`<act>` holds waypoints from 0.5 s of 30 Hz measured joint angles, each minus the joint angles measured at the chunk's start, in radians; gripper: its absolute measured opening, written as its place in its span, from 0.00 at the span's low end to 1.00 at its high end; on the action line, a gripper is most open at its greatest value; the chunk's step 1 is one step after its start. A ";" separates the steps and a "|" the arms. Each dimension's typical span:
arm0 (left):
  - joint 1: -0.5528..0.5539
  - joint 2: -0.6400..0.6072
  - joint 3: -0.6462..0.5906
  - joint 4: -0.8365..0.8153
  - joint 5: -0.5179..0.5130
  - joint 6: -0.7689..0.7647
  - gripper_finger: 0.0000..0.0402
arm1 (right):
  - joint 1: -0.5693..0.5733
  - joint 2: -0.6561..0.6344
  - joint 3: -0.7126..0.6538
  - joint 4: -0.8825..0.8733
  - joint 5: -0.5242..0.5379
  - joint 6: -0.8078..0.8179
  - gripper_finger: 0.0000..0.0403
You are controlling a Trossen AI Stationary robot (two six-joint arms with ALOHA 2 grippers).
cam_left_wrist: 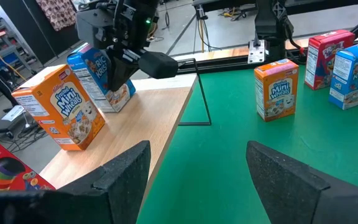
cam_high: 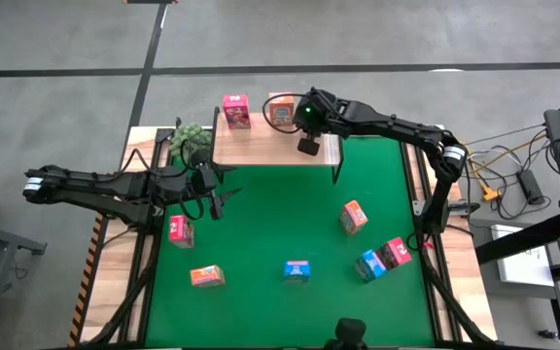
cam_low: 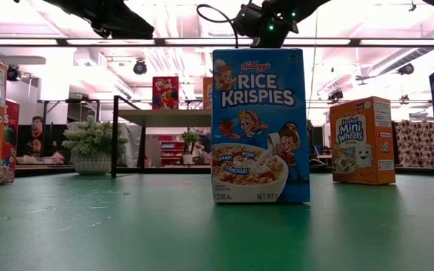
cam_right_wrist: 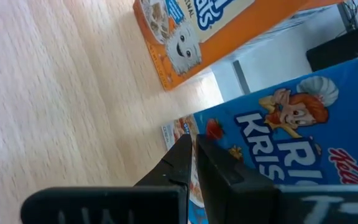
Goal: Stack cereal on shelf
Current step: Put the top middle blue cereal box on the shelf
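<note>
Here the right end effector [cam_right_wrist: 192, 149] is over the shelf [cam_high: 261, 146], its two fingers drawn almost together with only a thin slit between them. In the right wrist view the fingers lie against the printed front of the blue box [cam_right_wrist: 303, 143]. They do not pinch any part of it. In the left wrist view the same end effector comes down over the top of that box, with a dark finger crossing its front.

The blue box is on the shelf directly under the right end effector, so the high view hides it. It stands just beside the orange box [cam_left_wrist: 61, 109], on the side nearer the right arm. The pink box [cam_high: 235, 111] stands on the shelf beyond the orange one, towards the left arm.

The blue box is upright on its short end, with its long axis vertical. Its printed front faces out over the green mat [cam_high: 270, 224], in line with the orange box's front.

The left end effector [cam_left_wrist: 197, 149] hangs over the mat near the shelf's corner. Its fingers are spread wide and hold nothing. Six other boxes [cam_high: 297, 270] are scattered on the mat.
</note>
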 joint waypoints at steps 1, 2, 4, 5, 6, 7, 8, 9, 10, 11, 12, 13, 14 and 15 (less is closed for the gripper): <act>0.000 0.000 0.000 0.000 0.000 0.000 0.62 | -0.002 0.000 0.000 -0.001 0.000 -0.002 0.03; 0.000 0.000 0.000 0.000 0.000 0.000 0.62 | -0.002 0.000 0.000 -0.002 0.000 -0.002 0.03; 0.000 0.000 0.000 0.000 0.000 0.000 0.62 | -0.002 0.000 0.000 -0.013 0.000 -0.011 0.03; 0.000 0.000 0.000 0.000 0.000 0.000 0.62 | -0.002 0.000 0.000 -0.022 0.000 -0.015 0.03; 0.000 0.000 0.000 0.000 0.000 0.000 0.62 | -0.002 0.000 0.000 -0.031 0.000 -0.017 0.03; 0.000 0.000 0.000 0.000 0.000 0.000 0.62 | -0.002 0.000 0.000 -0.037 0.000 -0.016 0.03; 0.000 0.000 0.000 0.000 0.000 0.000 0.62 | -0.002 0.000 0.000 -0.039 0.000 -0.016 0.03; 0.000 0.000 0.000 0.000 0.000 0.000 0.62 | -0.002 0.000 0.000 -0.042 0.000 -0.016 0.03; 0.000 0.000 0.000 0.000 0.000 0.000 0.62 | -0.002 0.000 0.000 -0.046 0.000 -0.017 0.03; 0.000 0.000 0.000 0.000 0.000 0.000 0.62 | -0.002 0.000 0.000 -0.046 0.000 -0.016 0.03; 0.000 0.000 0.000 0.000 0.000 0.000 0.62 | -0.002 0.000 0.000 -0.046 0.000 -0.016 0.03; 0.000 0.000 0.000 0.000 0.000 0.000 0.62 | -0.003 0.000 0.000 -0.046 0.000 -0.013 0.03; 0.000 0.000 0.000 0.000 0.000 0.000 0.62 | -0.004 0.000 0.000 -0.045 0.000 -0.013 0.03; 0.000 0.000 0.000 0.000 0.000 0.000 0.62 | -0.004 0.000 0.000 -0.045 0.001 -0.013 0.03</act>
